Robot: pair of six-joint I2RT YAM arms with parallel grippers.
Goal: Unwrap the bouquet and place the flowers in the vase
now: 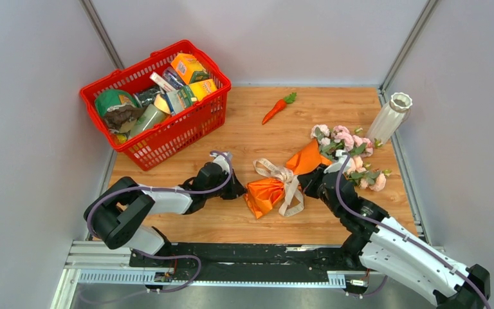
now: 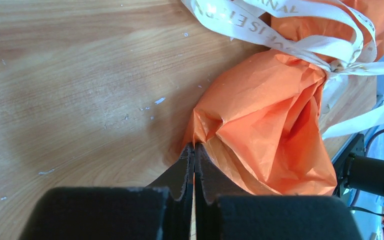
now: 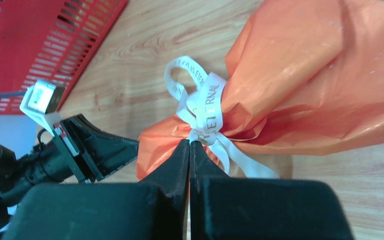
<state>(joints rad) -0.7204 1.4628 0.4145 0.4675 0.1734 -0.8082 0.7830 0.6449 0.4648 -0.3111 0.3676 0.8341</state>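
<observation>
Closed left gripper and right gripper touch the bouquet between them.

1. Open table lies between the toy carrot and the vase.
2. The red basket fills the far-left corner.
3. The bouquet spans the middle, its ribbon trailing toward the near edge.
4. The flowers crowd the vase's near-left side; a wall stands just beyond it.
</observation>
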